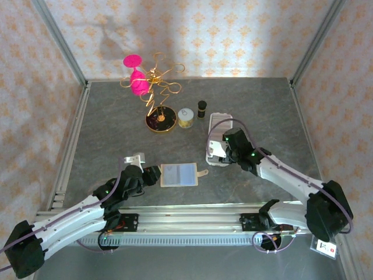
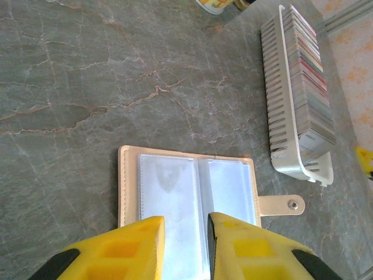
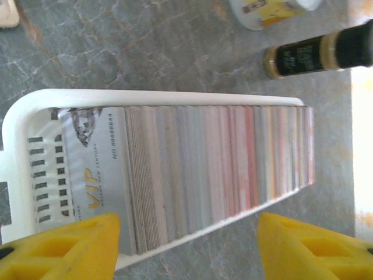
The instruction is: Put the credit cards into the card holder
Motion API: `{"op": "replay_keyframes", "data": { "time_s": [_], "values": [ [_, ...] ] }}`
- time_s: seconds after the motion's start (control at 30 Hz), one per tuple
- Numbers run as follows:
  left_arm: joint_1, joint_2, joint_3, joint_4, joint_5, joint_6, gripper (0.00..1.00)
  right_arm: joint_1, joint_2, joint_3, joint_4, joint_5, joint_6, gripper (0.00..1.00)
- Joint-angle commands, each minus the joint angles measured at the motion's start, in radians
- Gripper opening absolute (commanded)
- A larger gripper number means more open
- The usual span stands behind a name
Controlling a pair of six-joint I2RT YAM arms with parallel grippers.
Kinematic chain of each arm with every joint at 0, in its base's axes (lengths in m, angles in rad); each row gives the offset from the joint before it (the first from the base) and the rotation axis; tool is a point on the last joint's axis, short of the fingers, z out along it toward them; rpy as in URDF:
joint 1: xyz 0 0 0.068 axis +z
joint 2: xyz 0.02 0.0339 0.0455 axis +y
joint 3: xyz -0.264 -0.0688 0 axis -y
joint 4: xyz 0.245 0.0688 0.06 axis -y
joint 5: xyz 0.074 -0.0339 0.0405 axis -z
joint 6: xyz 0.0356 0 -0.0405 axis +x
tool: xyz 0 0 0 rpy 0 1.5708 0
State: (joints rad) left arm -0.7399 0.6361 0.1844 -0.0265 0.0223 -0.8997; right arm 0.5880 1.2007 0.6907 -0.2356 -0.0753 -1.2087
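Card [image 3: 87, 169] w/ gold "VIP" at stack [image 3: 215, 169] front, in white tray [image 3: 145, 97]

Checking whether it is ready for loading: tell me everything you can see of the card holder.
The card holder is a cream-beige folding wallet lying open flat on the grey marbled table. Its inside faces up: glossy clear plastic sleeves either side of a centre fold. A strap tab with a metal snap sticks out from its right side. The left hand, fingers slightly apart, is over its near edge; not touching it.
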Motion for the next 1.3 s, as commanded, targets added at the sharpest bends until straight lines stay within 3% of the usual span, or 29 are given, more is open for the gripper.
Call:
{"op": "replay_keyframes", "data": {
  "time_s": [0.0, 0.37, 0.6, 0.73, 1.27],
  "values": [
    [-0.006, -0.015, -0.017, 0.032, 0.021, 0.015, 0.27, -0.007, 0.051, -0.005, 0.058, -0.029, -0.041, 0.63],
    [-0.005, -0.014, -0.026, 0.035, 0.022, 0.012, 0.27, -0.007, 0.211, 0.033, 0.102, 0.016, -0.075, 0.61],
    [-0.005, 0.004, -0.029, 0.048, 0.033, 0.013, 0.26, -0.007, 0.228, 0.040, 0.105, 0.058, -0.093, 0.41],
    [-0.005, 0.012, -0.034, 0.060, 0.039, 0.010, 0.24, -0.007, 0.194, 0.035, 0.085, 0.051, -0.096, 0.39],
    [-0.006, 0.031, -0.042, 0.079, 0.048, -0.002, 0.22, -0.007, 0.116, 0.018, 0.069, 0.066, -0.099, 0.12]
  ]
}}
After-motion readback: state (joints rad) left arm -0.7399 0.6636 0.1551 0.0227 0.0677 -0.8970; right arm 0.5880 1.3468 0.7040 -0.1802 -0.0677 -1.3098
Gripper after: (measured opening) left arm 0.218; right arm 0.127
